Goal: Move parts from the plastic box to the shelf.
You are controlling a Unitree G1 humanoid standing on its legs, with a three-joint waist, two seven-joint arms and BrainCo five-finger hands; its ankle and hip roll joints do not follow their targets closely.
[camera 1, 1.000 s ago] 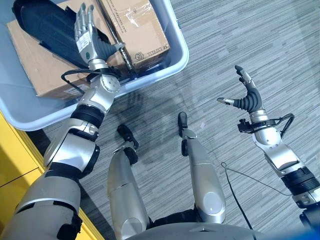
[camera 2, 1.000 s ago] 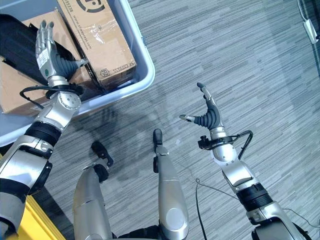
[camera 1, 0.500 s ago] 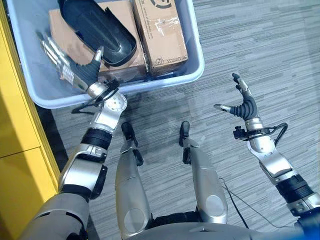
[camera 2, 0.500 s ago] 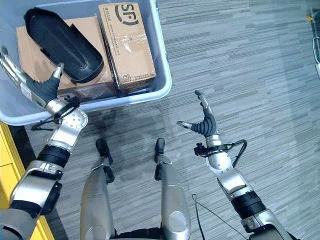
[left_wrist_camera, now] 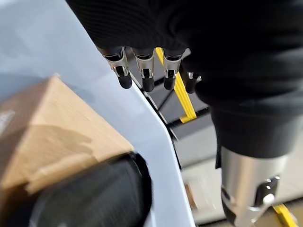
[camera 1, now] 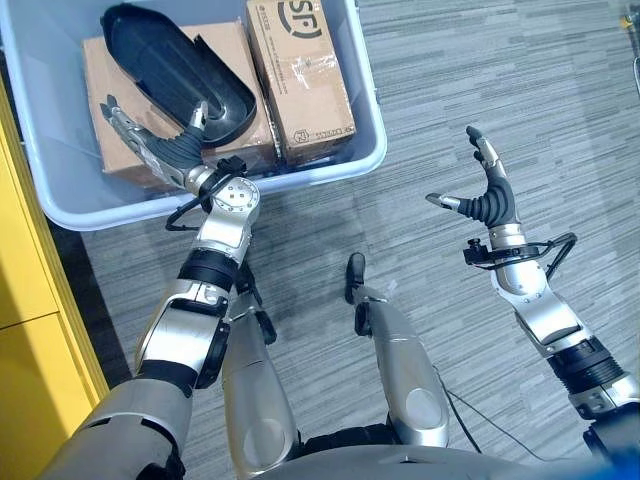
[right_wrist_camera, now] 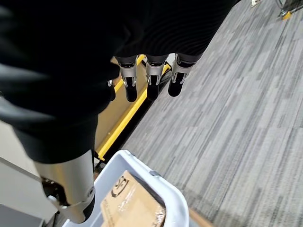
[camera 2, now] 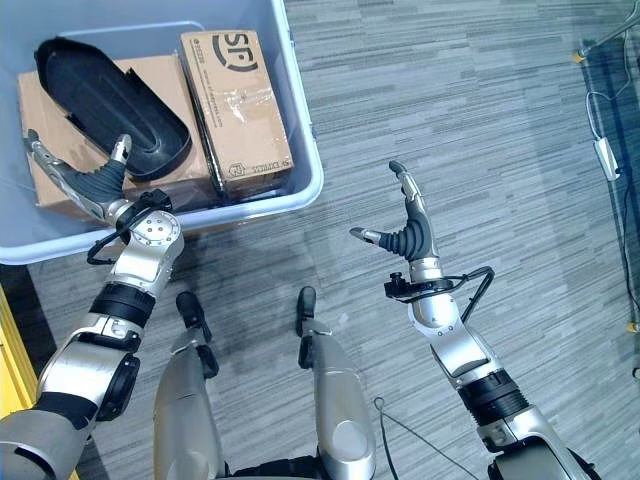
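Over your plastic box (camera 1: 330, 165), left hand (camera 1: 160, 150) fingers straight above the black part (camera 1: 180, 70), right hand (camera 1: 487, 195) spread open over carpet, its wrist view adding a yellow shelf (right_wrist_camera: 120, 116).

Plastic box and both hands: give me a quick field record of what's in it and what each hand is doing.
box: pale blue plastic box on grey carpet, at the robot's front left
contents: black curved part lying on a flat carton; second carton beside it, taped
left hand: over the box's near edge, fingers straight, holding nothing
right hand: raised over carpet, open, empty, apart from the box
parts moved: none in hand yet
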